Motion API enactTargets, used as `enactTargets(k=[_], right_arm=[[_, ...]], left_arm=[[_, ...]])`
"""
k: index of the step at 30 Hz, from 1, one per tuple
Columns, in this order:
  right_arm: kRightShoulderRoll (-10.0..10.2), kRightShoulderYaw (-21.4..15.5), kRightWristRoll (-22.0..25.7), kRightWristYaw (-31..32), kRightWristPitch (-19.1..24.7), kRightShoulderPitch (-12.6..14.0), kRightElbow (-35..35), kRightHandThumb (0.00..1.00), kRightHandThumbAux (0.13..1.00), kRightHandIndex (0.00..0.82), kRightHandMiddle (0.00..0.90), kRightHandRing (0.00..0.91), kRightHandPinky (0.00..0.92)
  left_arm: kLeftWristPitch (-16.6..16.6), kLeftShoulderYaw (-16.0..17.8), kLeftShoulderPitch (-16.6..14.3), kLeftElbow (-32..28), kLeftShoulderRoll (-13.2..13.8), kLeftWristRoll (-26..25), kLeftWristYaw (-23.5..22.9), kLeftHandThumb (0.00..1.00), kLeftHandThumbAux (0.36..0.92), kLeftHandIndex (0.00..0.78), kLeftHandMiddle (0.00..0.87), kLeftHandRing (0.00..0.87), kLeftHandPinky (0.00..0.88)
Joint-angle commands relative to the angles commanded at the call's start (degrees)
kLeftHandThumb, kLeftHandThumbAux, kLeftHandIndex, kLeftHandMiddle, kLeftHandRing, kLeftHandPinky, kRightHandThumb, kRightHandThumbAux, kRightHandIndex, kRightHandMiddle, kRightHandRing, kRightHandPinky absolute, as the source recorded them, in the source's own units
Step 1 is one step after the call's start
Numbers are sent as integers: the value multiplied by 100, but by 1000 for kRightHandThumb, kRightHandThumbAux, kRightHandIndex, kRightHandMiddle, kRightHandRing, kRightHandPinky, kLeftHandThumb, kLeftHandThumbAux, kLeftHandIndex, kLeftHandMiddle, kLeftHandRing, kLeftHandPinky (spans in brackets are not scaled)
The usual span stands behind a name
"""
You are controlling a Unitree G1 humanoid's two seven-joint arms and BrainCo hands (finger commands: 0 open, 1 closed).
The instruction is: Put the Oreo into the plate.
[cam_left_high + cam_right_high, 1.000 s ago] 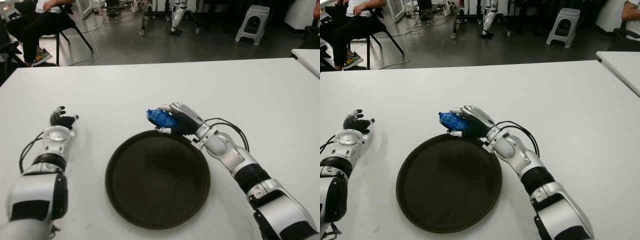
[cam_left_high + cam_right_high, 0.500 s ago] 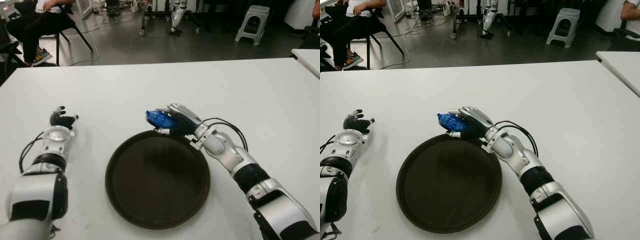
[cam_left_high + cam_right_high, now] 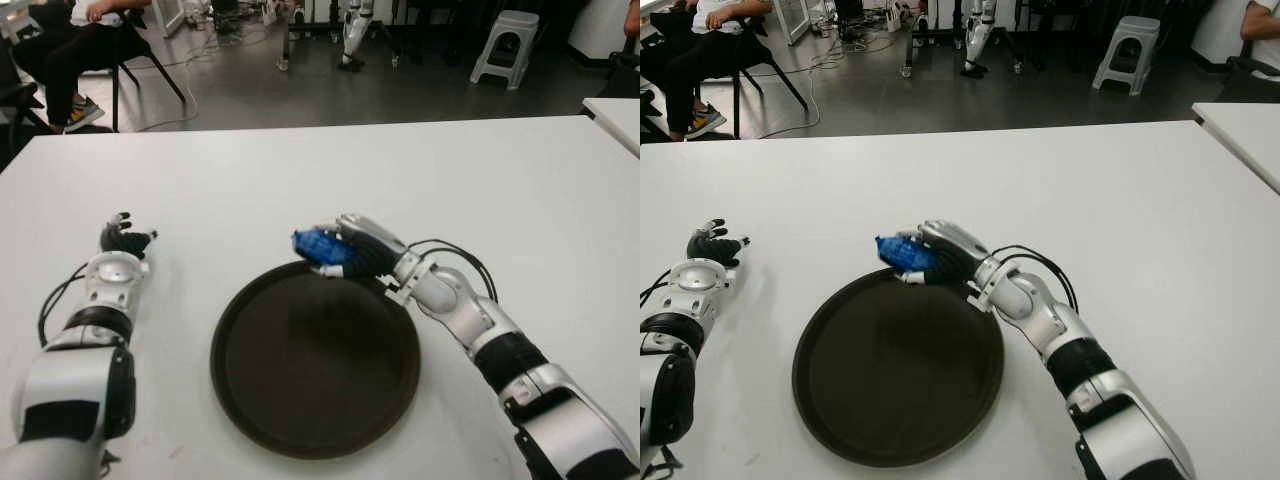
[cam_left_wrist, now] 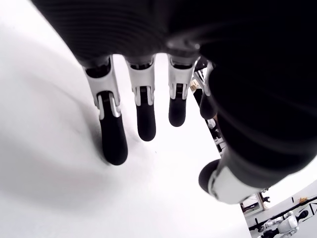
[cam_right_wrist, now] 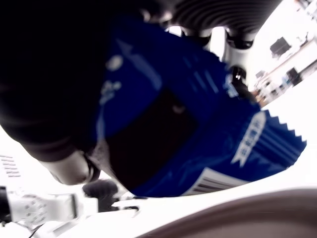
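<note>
One hand at work: your right hand [image 3: 352, 250] has its fingers wrapped around the blue Oreo pack [image 3: 318, 246], and the right wrist view confirms the wrapper is pinned against the palm.
Oreo's place: the pack is off the table, held over the far rim of the plate [image 3: 232, 310], with its crimped end sticking out past the fingers toward the robot's left.
Plate: dark, round and bare inside; it sits on the white table [image 3: 500, 190] between the two arms, nearer the robot than the pack.
Step in hand: you appear to be carrying the pack in over the rim; it is not yet in the plate.
Doing it well: bring the hand farther toward the plate's middle before you let go, because a release at the rim could tip the pack back onto the table.
Descent: lower the pack until it is close to the plate's floor, then loosen the fingers gently so the light wrapper does not bounce or slide.
Watch for: knuckles catching the raised rim on the way in, which could shove the plate.
Idle hand: your left hand [image 3: 124, 240] shows well to the left of the plate, fingers loosely extended and holding nothing.
</note>
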Motion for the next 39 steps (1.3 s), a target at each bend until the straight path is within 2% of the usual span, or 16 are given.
enactTargets(k=[10,20,28,39], right_arm=[[-46,-6,38,177,-37,136,-302,850,675,413,521,845,831],[-80,-4,16,238,34,219,-519,850,675,410,522,850,834],[-43,-19,22,244,140,269,-552,850,675,410,524,851,834],[-12,19,28,372,410,268,-521,850,675,411,521,850,834]], left_arm=[[-15,36,-4,-2,-11,-36,1,279,771,91,133,146,142],[41,39,-22,-1,-9,-23,4,220,788,95,128,139,131],[64,7,-29,-8,-16,7,47,226,765,109,131,141,137],[52,-38,-32,-7,-6,43,26,270,767,139,152,167,168]])
